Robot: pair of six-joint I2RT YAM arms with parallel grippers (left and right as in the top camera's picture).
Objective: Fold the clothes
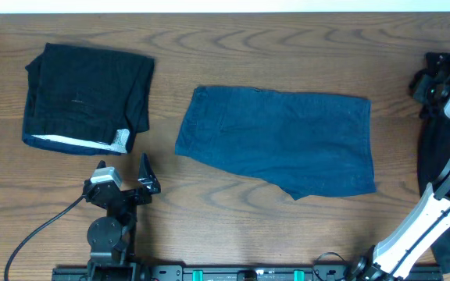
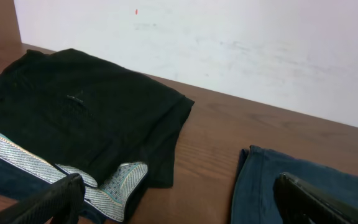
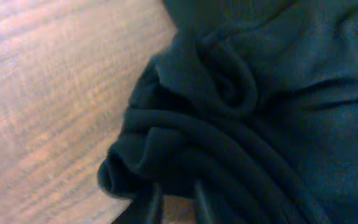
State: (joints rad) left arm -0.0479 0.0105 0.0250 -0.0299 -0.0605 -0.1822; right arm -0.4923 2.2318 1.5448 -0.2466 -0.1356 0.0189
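nearest the bases, over bare table, left gripper with fingers spread wide and nothing between them. just beyond, flat in the middle of the wood, navy-blue cloth piece, and well apart to its left a folded black garment with a pale patterned edge along its near side. farthest out, at the right rim, right gripper down on a bunched black cloth, finger tips close together at a fold, impossible to tell whether clamped on it or merely touching.
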